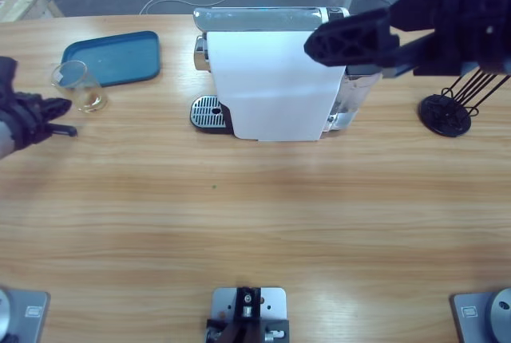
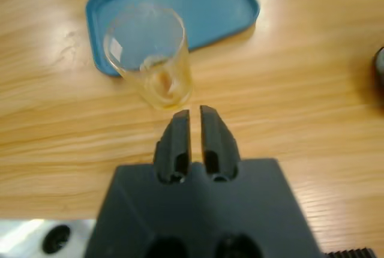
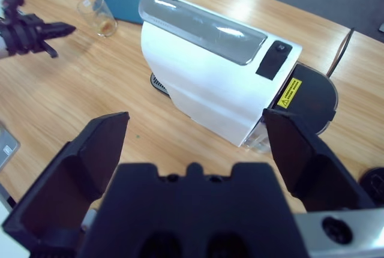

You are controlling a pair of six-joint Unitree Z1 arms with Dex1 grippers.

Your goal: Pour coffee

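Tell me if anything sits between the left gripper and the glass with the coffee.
Nothing visible does. The left gripper, jaws nearly shut, points at the glass across bare table; the blue tray lies behind the glass.

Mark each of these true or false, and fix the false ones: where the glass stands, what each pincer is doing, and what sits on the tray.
1. The glass stands on the blue tray. False: it stands on the table beside the tray's edge.
2. The left pincer is shut and holds nothing. True.
3. The right pincer is shut on the coffee machine. False: it is open, above the machine.
4. The glass holds a little coffee at its bottom. True.
5. The tray is bare. True.
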